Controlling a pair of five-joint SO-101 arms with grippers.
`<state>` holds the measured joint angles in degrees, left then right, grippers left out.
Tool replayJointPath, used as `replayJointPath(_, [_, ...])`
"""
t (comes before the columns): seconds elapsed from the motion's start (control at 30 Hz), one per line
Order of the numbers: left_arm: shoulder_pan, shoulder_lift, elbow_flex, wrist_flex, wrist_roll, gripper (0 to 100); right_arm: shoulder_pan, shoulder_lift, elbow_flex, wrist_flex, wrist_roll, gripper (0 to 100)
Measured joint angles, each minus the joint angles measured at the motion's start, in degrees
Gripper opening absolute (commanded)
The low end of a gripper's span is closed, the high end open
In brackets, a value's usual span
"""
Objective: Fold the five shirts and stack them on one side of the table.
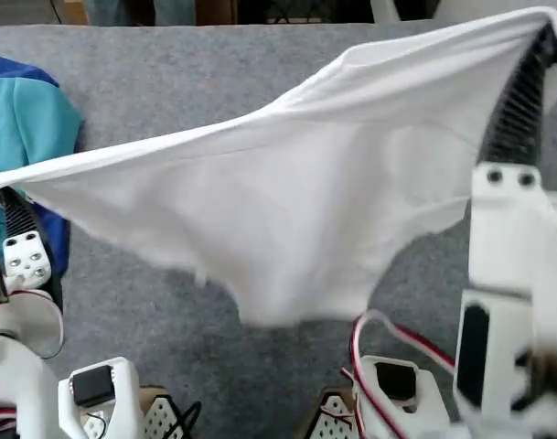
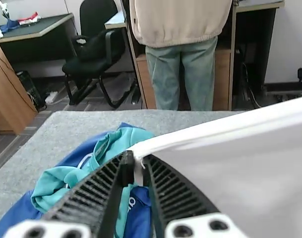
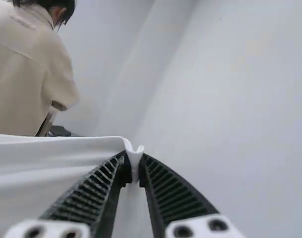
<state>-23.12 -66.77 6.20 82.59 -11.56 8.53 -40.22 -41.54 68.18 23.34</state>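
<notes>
Above the counter we hold a white shirt spread, both jaws clamped on it; laying it flat seems next.

1. Centre of table: hidden behind white shirt.
2. Far left, teal shirt & blue shirt: cut off at pic edge, partly behind white shirt; pile count unclear.
3. Near right, right arm: lower part blurred, cut off at edge.

Bright, even indoor light, with only soft shading across the white shirt.
</notes>
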Motion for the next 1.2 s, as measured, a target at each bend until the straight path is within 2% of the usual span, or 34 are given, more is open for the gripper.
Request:
replayJointPath(0.13, [0.0, 0.0, -4.4, 3.7, 0.0, 3, 0.0, 0.1, -1.4, 0.0, 0.0, 1.4])
replayJointPath(0.37, [0.0, -0.1, -14.9, 16.8, 0.0, 3, 0.0, 0.0, -7.6, 1.5, 3.8, 1.4])
replayJointPath(0.57, [-0.1, -1.0, -15.8, 17.8, 0.0, 3, 0.0, -0.1, -10.4, 5.3, 5.6, 1.4])
replayJointPath(0.67, [0.9, -1.1, -11.2, 15.9, -0.1, 3, 0.0, 0.3, -6.2, 5.2, 5.6, 1.4])
replayJointPath(0.73, [4.3, -1.1, -5.4, 13.4, -0.1, 3, 0.0, 1.7, 0.0, 3.8, 5.6, 1.4])
replayJointPath(0.83, [9.8, -1.0, 5.5, 6.2, -0.1, 3, 0.0, 5.7, 10.2, -1.3, 5.6, 1.4])
replayJointPath(0.9, [11.2, -0.8, 14.4, -2.2, -0.1, 3, 0.0, 8.6, 17.8, -6.9, 5.6, 1.4])
replayJointPath(0.97, [11.8, -0.3, 24.7, -13.4, -0.1, 3, 0.0, 11.6, 25.7, -13.7, 5.5, 1.4])
replayJointPath(1.1, [12.0, 5.7, 43.1, -41.6, -0.1, 3, -0.1, 19.6, 38.3, -28.7, 5.5, 1.4])
replayJointPath(1.2, [12.1, 14.2, 44.6, -57.5, 0.0, 3, -0.1, 26.7, 40.0, -36.0, 5.5, 1.4])
